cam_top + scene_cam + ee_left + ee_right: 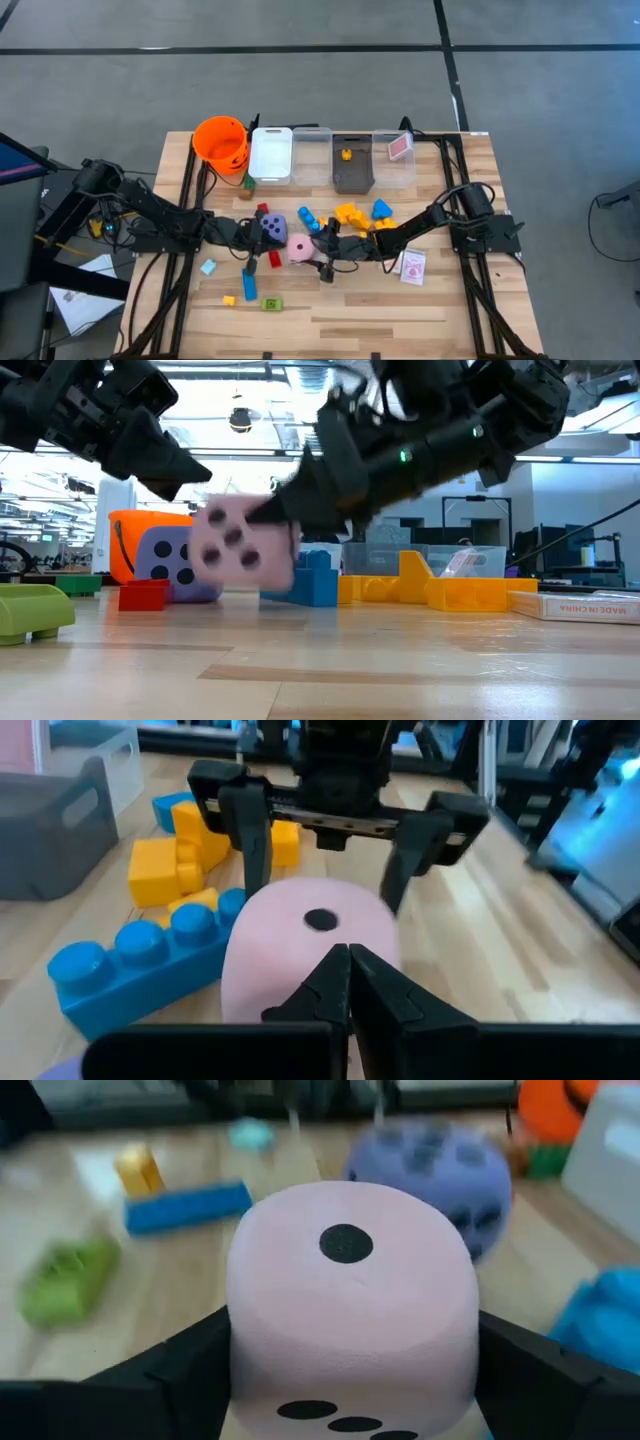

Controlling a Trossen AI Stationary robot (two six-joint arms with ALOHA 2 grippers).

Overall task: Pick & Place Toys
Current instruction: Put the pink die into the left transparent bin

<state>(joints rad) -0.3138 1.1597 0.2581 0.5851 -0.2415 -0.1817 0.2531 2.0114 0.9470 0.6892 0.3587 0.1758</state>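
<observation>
Printed along the side of a flat white box [590, 606] at the right edge of the low view, "MADE IN CHINA" is reading clearly; no other writing can be made out. In the high view the right arm is reaching from the right rim of the slatted wooden surface [400, 310] toward the centre of the frame, its right claw [318, 247] sitting spread around the pink die [299, 249], one dark finger on each side as the right wrist view is showing. The left arm is stretching in low from the left of the frame, and its left claw [252, 237] is pressed together, its tips pointing at the die's near face in the left wrist view. The pink die is soft-looking, round-cornered and marked with black dots, held up off the surface by the right claw at the middle of the frame with the purple die [271, 227] just beside it toward the upper left. Studded plastic blocks are lying around: a yellow heap [352, 215] up and to the right, a long blue block [140, 960], a red block [143, 595] and a green block [35, 612]. An orange bucket [220, 140] is standing at the upper left of the surface.
</observation>
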